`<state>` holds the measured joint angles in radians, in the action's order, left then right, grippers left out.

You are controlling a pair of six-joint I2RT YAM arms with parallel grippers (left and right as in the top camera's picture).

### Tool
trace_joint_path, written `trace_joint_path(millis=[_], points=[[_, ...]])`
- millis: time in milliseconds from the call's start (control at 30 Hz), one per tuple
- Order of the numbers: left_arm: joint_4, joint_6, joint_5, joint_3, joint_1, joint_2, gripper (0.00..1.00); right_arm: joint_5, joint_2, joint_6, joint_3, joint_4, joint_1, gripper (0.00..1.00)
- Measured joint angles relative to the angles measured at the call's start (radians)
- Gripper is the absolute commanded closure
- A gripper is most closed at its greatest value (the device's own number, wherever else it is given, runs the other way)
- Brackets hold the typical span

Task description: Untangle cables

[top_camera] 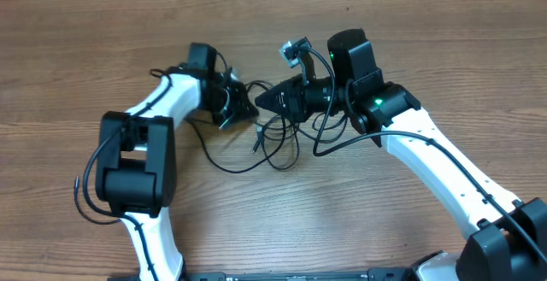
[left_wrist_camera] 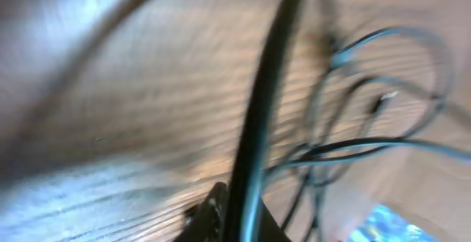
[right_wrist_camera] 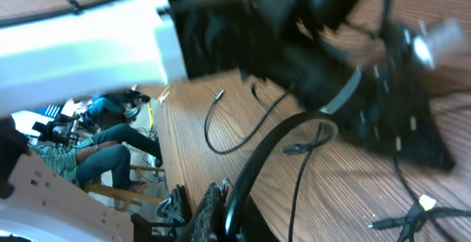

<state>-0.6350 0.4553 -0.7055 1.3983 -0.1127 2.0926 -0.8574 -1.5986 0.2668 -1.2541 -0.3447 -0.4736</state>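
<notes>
Legible markings: none. No text, label, brand, number or sign can be read anywhere in the overhead view. The left wrist view is too motion-blurred to resolve any lettering

The overhead view is evenly lit and sharp, with soft shadows. In the left wrist view the cables [left_wrist_camera: 259, 109] are smeared by heavy blur.
</notes>
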Motion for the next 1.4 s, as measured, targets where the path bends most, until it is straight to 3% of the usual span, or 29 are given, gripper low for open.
trace_joint_path(millis=[400, 533, 633, 733, 767, 867, 900, 967, 1200, 1400], points=[[-0.138, -0.038, -0.044, 0.098, 0.208, -0.216, 0.85, 0.095, 0.000, -0.043, 0.000, -0.021, -0.084, 0.96], [-0.258, -0.047, 0.009, 0.104, 0.311, -0.261, 0.71, 0.177, 0.000, -0.049, 0.000, 0.016, -0.157, 0.96], [-0.358, -0.044, 0.081, 0.105, 0.388, -0.260, 0.66, 0.248, 0.000, -0.052, 0.000, 0.044, -0.215, 0.96], [-0.452, -0.047, 0.174, 0.105, 0.457, -0.260, 0.48, 0.302, -0.001, -0.057, 0.000, 0.092, -0.267, 0.96], [-0.477, -0.047, 0.209, 0.105, 0.475, -0.260, 0.47, 0.313, -0.002, -0.058, 0.000, 0.107, -0.277, 0.96], [-0.540, -0.045, 0.314, 0.105, 0.501, -0.260, 0.57, 0.334, -0.025, -0.058, 0.000, 0.174, -0.312, 0.96], [-0.556, -0.045, 0.349, 0.105, 0.502, -0.260, 0.69, 0.340, -0.040, -0.058, 0.000, 0.188, -0.321, 0.96], [-0.580, -0.041, 0.409, 0.104, 0.500, -0.260, 0.83, 0.348, -0.073, -0.058, 0.000, 0.206, -0.335, 0.96], [-0.569, -0.047, 0.605, 0.037, 0.470, -0.260, 0.88, 0.364, -0.220, -0.058, 0.000, 0.249, -0.358, 0.96], [-0.511, -0.047, 0.665, -0.105, 0.454, -0.260, 0.87, 0.367, -0.269, -0.058, 0.000, 0.274, -0.359, 0.96]])
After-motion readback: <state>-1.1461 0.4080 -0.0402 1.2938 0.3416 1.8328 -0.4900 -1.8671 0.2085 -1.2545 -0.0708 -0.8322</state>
